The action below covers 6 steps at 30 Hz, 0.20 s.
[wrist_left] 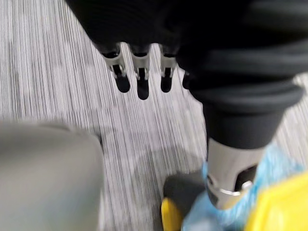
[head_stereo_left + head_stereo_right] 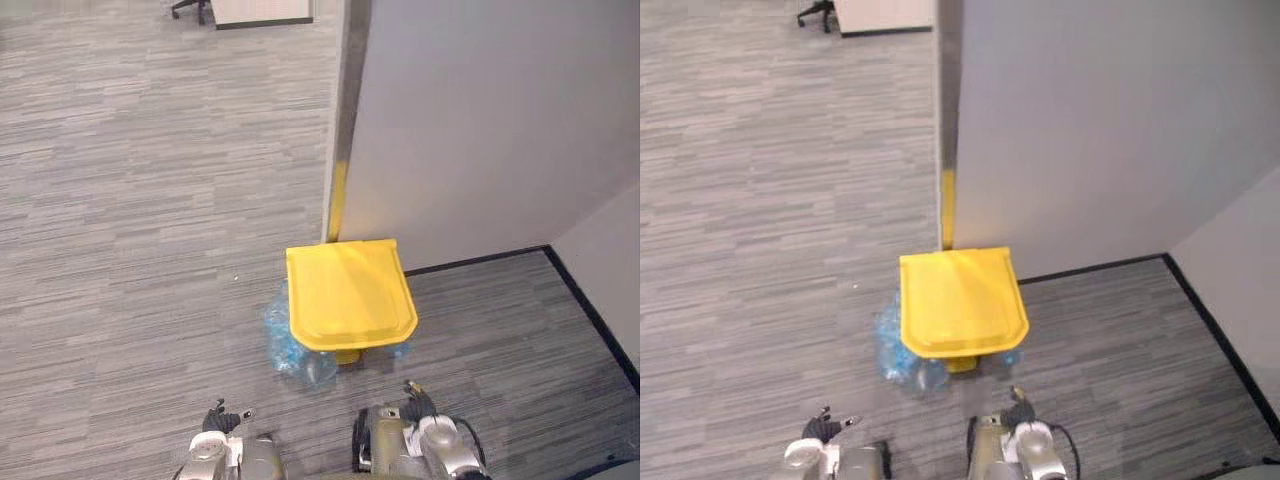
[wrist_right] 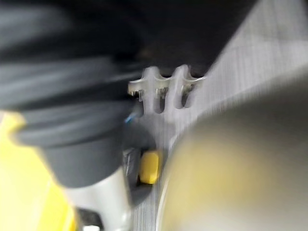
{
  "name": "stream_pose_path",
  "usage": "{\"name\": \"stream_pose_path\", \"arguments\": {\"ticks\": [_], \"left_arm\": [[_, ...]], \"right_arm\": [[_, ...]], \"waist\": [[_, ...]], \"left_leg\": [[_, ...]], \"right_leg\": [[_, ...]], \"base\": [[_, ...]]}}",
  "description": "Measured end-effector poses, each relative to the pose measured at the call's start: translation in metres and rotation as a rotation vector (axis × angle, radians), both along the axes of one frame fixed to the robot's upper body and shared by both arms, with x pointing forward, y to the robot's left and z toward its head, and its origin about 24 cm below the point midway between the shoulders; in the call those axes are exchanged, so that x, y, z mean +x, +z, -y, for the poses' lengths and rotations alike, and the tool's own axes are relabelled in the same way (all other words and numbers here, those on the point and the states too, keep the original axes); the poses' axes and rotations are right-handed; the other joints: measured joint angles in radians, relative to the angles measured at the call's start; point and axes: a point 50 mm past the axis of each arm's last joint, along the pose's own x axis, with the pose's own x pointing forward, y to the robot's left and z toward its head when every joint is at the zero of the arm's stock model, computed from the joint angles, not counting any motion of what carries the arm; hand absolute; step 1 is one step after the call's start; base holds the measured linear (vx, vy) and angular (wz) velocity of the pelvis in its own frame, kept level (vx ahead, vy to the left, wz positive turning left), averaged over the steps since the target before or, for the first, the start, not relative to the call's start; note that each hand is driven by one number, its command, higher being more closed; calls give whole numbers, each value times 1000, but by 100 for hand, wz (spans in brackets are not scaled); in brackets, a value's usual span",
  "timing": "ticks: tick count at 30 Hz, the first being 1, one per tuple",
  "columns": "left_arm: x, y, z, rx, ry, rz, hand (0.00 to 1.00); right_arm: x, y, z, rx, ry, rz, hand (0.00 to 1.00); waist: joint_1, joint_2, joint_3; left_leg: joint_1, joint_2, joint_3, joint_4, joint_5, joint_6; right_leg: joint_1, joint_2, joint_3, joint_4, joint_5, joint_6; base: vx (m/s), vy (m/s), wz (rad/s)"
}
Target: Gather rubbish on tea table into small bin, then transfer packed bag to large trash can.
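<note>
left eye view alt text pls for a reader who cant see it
A yellow-lidded trash can, lid down, stands on grey carpet at the corner of a grey partition wall. A crumpled blue plastic bag bulges around its base, mostly on the robot's left.

No writing, label, number or sign can be read here: the yellow bin lid (image 2: 350,292) shows a plain surface, as do the grey wall (image 2: 480,120) and the floor (image 2: 150,200)
</note>
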Motion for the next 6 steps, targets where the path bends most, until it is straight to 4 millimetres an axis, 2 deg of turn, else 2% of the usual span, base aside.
{"name": "stream_pose_path", "arguments": {"ticks": [2, 4, 6], "left_arm": [[-3, -4, 13, -51, -11, -15, 0], [-7, -6, 14, -68, 1, -31, 0], [-9, -6, 11, -67, 0, -36, 0]], "right_arm": [[-15, -6, 17, -24, -77, -64, 0], [-26, -10, 23, -28, -113, -105, 0], [-30, -11, 25, -27, -137, -116, 0]], "waist": [[-5, 29, -25], [-7, 37, -42], [-6, 40, -45]], "left_leg": [[36, 21, -6, -99, 57, 15], [48, 27, -13, -135, 77, 22], [48, 29, -12, -142, 80, 18]], "right_leg": [[46, 37, -10, -116, 61, -6], [73, 55, -12, -190, 100, -5], [96, 62, -9, -250, 134, 3]], "base": [[5, -13, -4], [0, 0, 0], [13, 43, -4]]}}
